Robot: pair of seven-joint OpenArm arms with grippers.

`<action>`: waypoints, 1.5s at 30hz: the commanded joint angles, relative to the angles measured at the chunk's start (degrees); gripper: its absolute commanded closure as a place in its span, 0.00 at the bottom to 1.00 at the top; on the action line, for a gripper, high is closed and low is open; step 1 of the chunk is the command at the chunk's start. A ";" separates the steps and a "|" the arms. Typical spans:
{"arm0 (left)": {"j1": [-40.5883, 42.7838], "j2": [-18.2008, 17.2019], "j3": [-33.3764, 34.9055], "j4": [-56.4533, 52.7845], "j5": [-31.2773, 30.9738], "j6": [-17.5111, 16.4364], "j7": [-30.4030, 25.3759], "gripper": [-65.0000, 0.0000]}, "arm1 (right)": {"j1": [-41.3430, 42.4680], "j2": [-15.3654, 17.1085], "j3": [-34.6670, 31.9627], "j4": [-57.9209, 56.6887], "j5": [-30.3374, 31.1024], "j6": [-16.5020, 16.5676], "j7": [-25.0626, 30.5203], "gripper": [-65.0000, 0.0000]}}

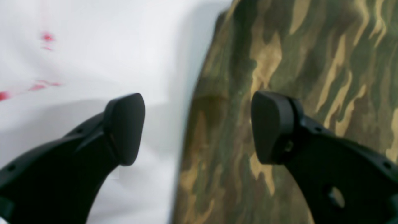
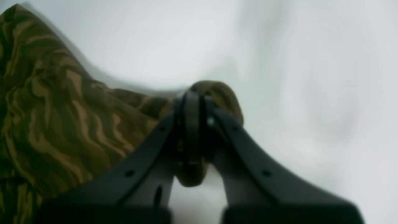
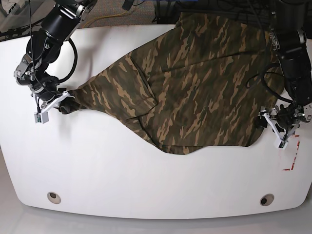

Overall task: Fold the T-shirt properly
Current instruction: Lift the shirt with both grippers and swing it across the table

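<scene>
Camouflage T-shirt [image 3: 195, 83] sprawls across the white table [image 3: 122, 170]; right gripper [image 3: 61, 103] pinches a sleeve tip, left gripper [image 3: 280, 127] gapes empty at the hem. Spreading underway; next, grasp that edge.

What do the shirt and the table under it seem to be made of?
Shirt: soft woven or knitted cloth, matte, since it creases and stretches toward the right tool. Table: hard, smooth white board, probably laminate or painted; faint sheen.

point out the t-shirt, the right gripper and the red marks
T-shirt [image 3: 195, 83], base view, middle of the cloth
right gripper [image 2: 196, 124], right wrist view, between its fingers
red marks [image 1: 47, 37], left wrist view, upper mark
</scene>
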 commanded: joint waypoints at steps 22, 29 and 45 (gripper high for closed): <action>-5.11 3.08 7.26 -9.94 -0.89 -0.08 -4.18 0.74 | 0.97 1.15 0.19 1.07 0.74 0.06 1.45 1.00; -5.11 3.08 5.86 -9.50 -1.06 -0.08 -3.92 0.99 | 1.05 1.15 0.19 1.07 0.74 -0.02 1.45 1.00; 5.08 3.43 -3.81 26.89 -0.80 -0.08 13.31 1.00 | 5.19 1.59 0.10 1.16 0.83 0.06 4.26 1.00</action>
